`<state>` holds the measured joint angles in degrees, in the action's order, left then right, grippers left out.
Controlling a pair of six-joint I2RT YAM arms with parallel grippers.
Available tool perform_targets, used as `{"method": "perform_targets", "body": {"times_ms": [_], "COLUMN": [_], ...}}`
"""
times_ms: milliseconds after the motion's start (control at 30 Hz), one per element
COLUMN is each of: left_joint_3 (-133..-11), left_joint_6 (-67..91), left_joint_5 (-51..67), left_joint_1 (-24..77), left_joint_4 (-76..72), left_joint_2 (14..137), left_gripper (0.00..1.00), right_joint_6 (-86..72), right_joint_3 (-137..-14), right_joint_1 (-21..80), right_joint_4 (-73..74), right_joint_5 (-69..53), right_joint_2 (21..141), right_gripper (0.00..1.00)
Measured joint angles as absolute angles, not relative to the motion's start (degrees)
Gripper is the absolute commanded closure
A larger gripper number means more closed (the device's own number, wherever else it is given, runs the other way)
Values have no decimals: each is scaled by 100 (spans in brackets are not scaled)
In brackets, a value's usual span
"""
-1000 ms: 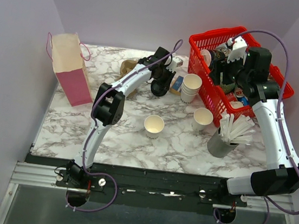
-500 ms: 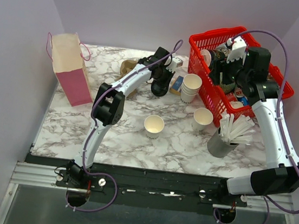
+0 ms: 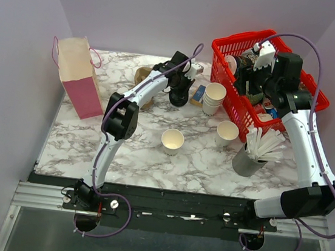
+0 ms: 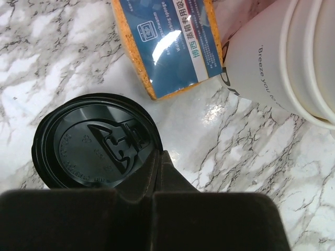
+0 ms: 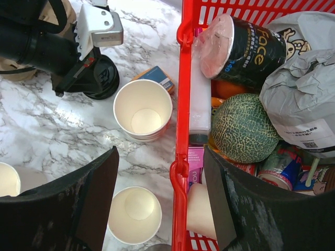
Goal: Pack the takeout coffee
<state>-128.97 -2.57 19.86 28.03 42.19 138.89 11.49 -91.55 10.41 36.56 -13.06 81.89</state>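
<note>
The black lid lies on the marble surface at the back, just beside a wrapped sponge and near the stack of nested cups. Its cup, open and cream inside, stands well apart, nearer the front. The left hand is pressed closed right at the lid's rim; whether it pinches the edge or merely meets above it I can't make out. The right hand hangs spread apart over the edge of the red basket, holding nothing. The lid looks thin, slick and springy, best nipped at the rim. The cup looks light and easily crushed; take it low round the wall, gently. Glossy marble, lilac walls, a pink paper bag at the left.
</note>
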Motion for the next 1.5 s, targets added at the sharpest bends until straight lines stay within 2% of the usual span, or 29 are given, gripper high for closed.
{"method": "perform_targets", "body": {"times_ms": [333,933,967,1000,1067,1267,1500], "left_joint_3": [-12964,-12980,-12980,-12980,-12980,-12960,-12951], "left_joint_6": [-274,-207,-213,-233,-342,-910,-1695], "left_joint_5": [2038,3022,3039,3052,3079,3094,3089], "left_joint_1": [2639,2331,2318,2311,2287,2340,2519], "left_joint_4": [4252,4213,4200,4198,4182,4261,4484], "left_joint_2": [13751,13358,13279,13222,13091,13050,13225], "left_gripper": [100,100,83,71,57,48,47], "right_joint_6": [1140,1142,1142,1142,1140,1140,1140], "right_joint_3": [-9155,-9155,-9155,-9155,-9155,-9179,-9177], "right_joint_1": [1041,1041,1041,1041,1041,1041,1041], "right_joint_4": [3656,3656,3656,3656,3656,3656,3658], "right_joint_5": [-1332,-1361,-1365,-1382,-1420,-1494,-1496], "right_joint_2": [8208,8211,8211,8211,8211,8230,8230], "right_gripper": [26,26,26,26,26,26,26]}}
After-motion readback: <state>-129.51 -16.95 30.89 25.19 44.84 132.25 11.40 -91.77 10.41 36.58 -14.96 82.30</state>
